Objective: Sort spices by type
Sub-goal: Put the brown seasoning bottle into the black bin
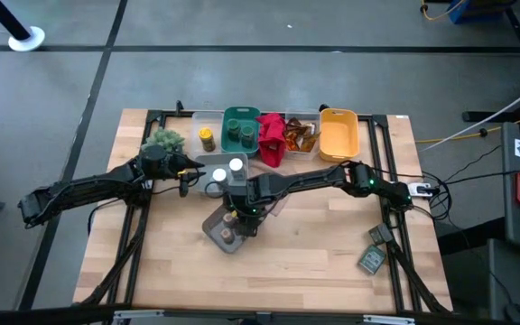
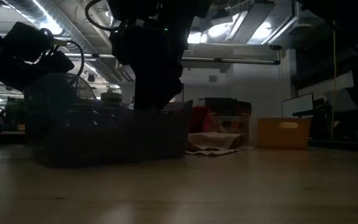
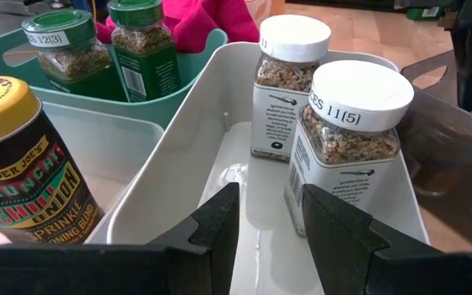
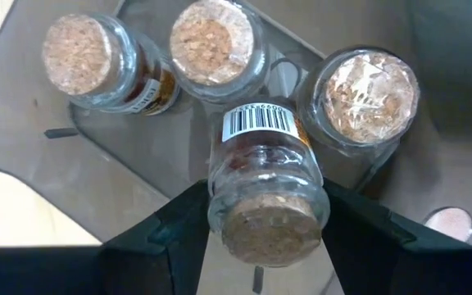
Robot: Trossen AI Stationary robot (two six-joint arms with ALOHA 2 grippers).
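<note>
Right gripper (image 4: pixel 256 238) jaws pinching a cork-topped jar (image 4: pixel 267 192) over the grey bin (image 1: pixel 213 230); left gripper (image 3: pixel 270 215) jaws spread, empty, at white bin (image 3: pixel 179 156).

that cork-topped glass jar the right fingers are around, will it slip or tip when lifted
The small round cork-stoppered glass jar looks smooth-walled, so it could slip between the right gripper fingers. It already sits tilted, so it may swing. Glass, probably fragile if dropped.

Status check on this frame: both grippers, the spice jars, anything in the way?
Right gripper shut on cork-topped jar above grey bin, three corked jars beneath. Left gripper open, empty, at white bin with two white-lidded jars. Nothing blocking.
</note>
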